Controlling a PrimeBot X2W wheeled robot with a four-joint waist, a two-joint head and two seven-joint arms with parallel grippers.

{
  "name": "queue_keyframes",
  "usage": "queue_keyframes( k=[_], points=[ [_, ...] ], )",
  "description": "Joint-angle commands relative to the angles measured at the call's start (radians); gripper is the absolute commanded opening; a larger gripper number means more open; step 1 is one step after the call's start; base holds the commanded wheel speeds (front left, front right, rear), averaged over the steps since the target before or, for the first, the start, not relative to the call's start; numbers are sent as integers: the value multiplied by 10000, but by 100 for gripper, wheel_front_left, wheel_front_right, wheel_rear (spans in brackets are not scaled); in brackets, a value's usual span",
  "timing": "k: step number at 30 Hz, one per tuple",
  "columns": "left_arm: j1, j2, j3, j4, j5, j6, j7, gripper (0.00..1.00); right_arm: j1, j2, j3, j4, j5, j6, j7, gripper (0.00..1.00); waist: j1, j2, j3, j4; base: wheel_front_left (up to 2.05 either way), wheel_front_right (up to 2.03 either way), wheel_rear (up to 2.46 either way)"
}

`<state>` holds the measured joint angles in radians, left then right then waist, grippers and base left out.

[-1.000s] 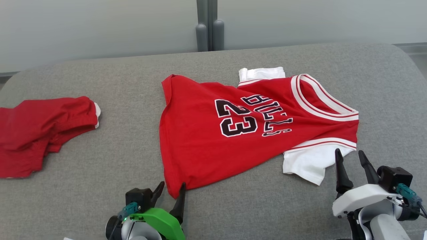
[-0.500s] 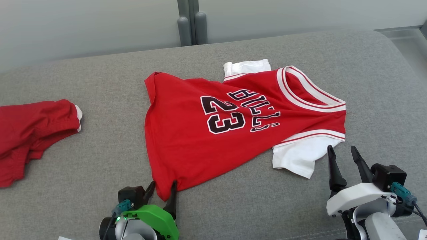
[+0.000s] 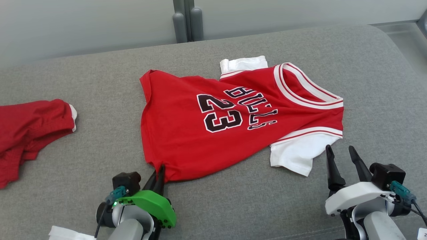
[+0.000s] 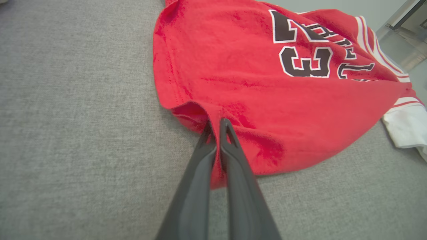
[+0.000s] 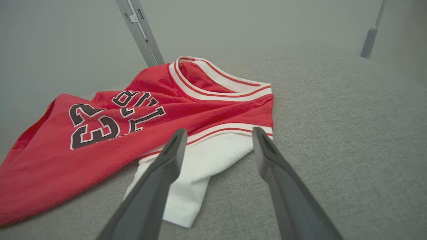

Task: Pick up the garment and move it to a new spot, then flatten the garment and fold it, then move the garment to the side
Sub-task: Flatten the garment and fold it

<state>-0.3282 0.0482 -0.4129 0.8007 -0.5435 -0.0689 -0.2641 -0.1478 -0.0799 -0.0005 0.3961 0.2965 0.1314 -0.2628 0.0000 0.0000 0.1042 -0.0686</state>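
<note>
The garment is a red jersey with white sleeves and a black "23", lying spread on the grey cushion. My left gripper is shut on the garment's near hem corner; in the left wrist view the red cloth bunches between the closed fingers of that gripper. My right gripper stands open just short of the white sleeve. In the right wrist view its gripper frames that sleeve, its fingers above the cloth.
Another red piece of clothing lies crumpled at the cushion's left edge. A grey post stands behind the cushion against the pale wall. A white scrap shows at the bottom left by my left arm.
My left gripper has shut on the garment's near corner, pulling the hem into a small peak. The head camera shifted, sliding the whole scene left and up. The right gripper stays open.
</note>
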Motion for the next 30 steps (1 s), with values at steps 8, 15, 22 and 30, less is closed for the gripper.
queue_keyframes(
  k=[8,15,22,30],
  points=[
    [-481,288,1105,61,483,195,2,0,-118,-85,118,92,127,-15,-33,100,0,0,163,-91,0,0,0],
    [-799,580,1628,1015,162,-113,2,27,-172,-177,259,287,331,-15,-33,100,0,0,115,-252,0,0,0],
    [-726,851,2055,1569,8,-297,2,0,-49,-192,304,410,402,-15,-32,100,0,0,-32,-292,0,0,0],
    [-8,1158,2526,908,551,-3,3,100,74,-116,217,267,279,-15,-32,100,0,0,-424,-235,0,0,0]
  ],
)
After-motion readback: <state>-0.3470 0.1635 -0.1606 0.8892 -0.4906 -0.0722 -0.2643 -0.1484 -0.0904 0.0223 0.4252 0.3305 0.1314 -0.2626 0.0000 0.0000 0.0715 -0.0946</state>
